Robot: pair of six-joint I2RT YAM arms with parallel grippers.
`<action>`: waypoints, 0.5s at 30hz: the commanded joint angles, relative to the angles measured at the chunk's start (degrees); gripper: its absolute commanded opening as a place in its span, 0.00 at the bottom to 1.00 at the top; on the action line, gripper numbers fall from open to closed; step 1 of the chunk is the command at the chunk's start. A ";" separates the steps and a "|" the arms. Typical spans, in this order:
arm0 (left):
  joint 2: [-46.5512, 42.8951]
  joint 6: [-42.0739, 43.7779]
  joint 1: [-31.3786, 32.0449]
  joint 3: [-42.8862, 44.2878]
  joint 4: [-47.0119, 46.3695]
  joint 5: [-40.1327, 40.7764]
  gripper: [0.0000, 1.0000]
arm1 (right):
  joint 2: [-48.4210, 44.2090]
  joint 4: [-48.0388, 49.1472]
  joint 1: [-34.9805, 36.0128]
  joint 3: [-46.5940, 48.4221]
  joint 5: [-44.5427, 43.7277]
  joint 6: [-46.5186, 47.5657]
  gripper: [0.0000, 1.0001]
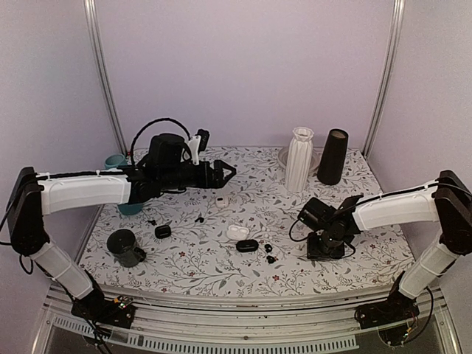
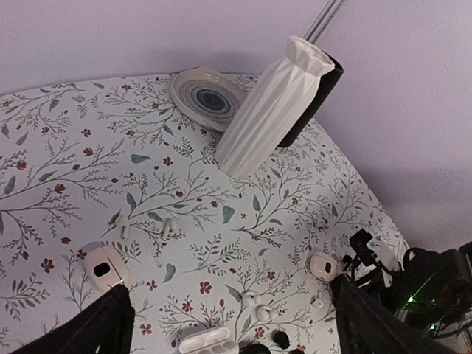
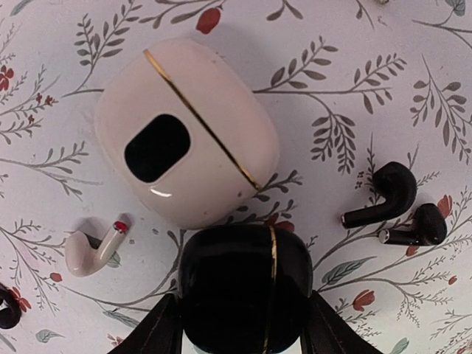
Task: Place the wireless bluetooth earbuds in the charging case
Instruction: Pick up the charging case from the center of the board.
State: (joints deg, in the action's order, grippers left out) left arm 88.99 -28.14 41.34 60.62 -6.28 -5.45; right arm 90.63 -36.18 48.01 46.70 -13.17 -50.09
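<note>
Earbuds [image 3: 391, 193] loose on tabletop [image 3: 310, 44] beside black case [image 3: 236, 273]; right hand [image 3: 242, 310] flanks it, likely to steady it, clamp unclear; left hand [image 2: 236, 313] wide open, empty.

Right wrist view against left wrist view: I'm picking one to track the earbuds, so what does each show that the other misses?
Only the right wrist view shows the gold-seamed black case and two stemmed black earbuds beside it. Only the left wrist view shows the plate, the white ribbed vase and the right arm. Both show the floral tablecloth and a white case with a dark window.
</note>
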 commanded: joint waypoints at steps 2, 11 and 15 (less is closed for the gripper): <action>0.83 -1.00 -0.59 0.85 0.62 -2.98 0.96 | 0.92 -0.52 0.35 1.37 -1.25 0.42 0.48; 1.57 -4.21 -1.07 -0.52 -1.01 -8.88 0.96 | -3.36 -2.67 0.40 2.71 -2.92 0.89 0.31; 2.05 -5.79 -1.17 -0.68 -1.71 -10.84 0.96 | -6.84 -2.49 0.43 4.24 -3.44 2.37 0.29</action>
State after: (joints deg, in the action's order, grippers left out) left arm 89.84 -31.73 40.95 60.64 -6.61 -12.82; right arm 88.25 -38.35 48.03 47.97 -14.57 -49.65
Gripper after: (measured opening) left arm 0.960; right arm 0.447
